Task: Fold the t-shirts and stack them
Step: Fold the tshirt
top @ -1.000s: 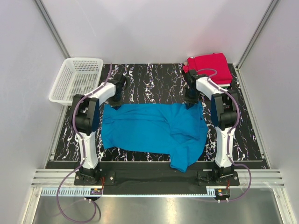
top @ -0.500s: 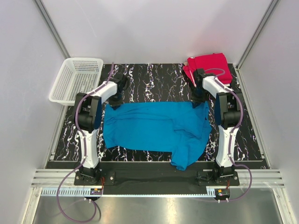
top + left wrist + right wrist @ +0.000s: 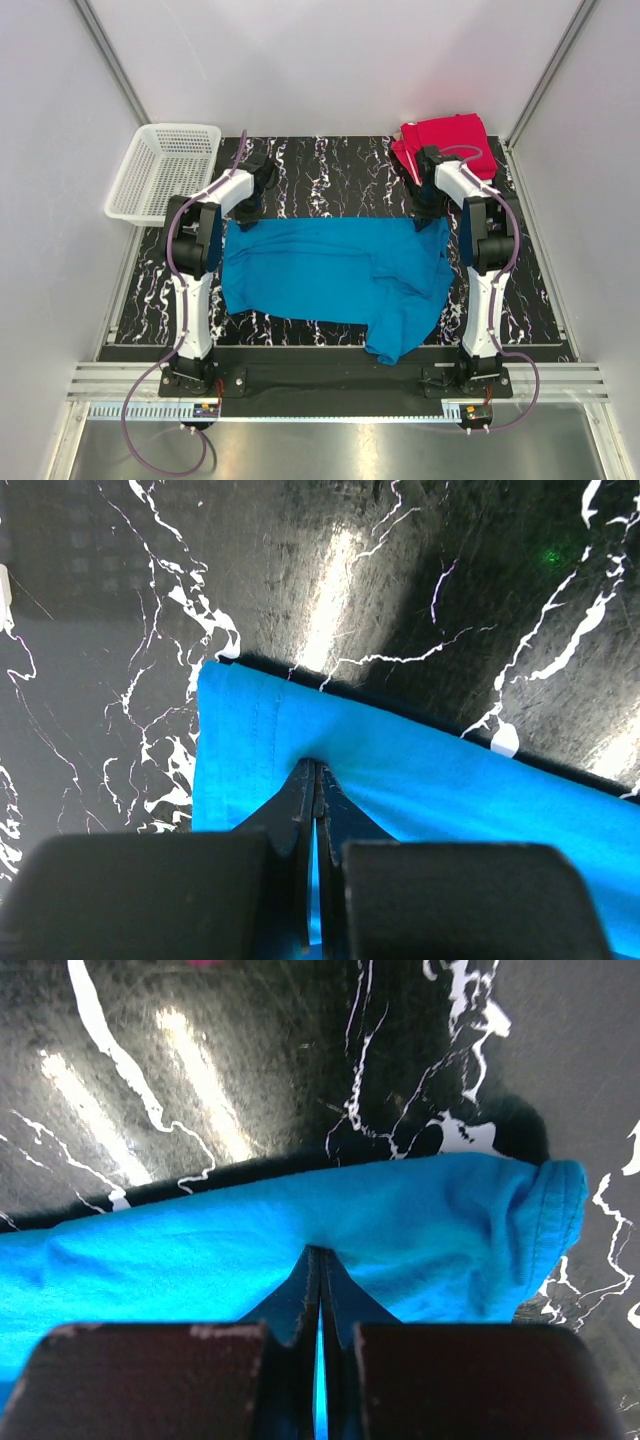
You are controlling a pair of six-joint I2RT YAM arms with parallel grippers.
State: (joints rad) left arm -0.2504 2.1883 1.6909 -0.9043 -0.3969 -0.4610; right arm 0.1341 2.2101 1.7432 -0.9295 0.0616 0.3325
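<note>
**Blue t-shirt point(image 3: 310, 275) pinched at both far corners**

The shirt lay spread across the middle of the black marbled table point(image 3: 330, 170), and was the largest cloth there. Its far edge ran fairly straight from left to right. The near-right part was bunched in folds and reached over the near edge of the table.

The left gripper point(image 3: 315, 780) sat at the far-left corner. Its fingers were pressed together with blue cloth nipped between the tips, and the hem ran nearly straight past the pinch. The corner of the cloth showed just left of the fingers.

The right gripper point(image 3: 320, 1265) sat at the far-right corner with its fingers likewise closed on the cloth. The hem was rolled into a rounded lump just right of the pinch.

A red t-shirt point(image 3: 450, 142) lay folded at the far-right corner of the table, beyond the right gripper and apart from the blue one. What lay beneath it was not clear.

A white mesh basket point(image 3: 165, 170) stood on the far-left corner of the table, well apart from the cloth
</note>
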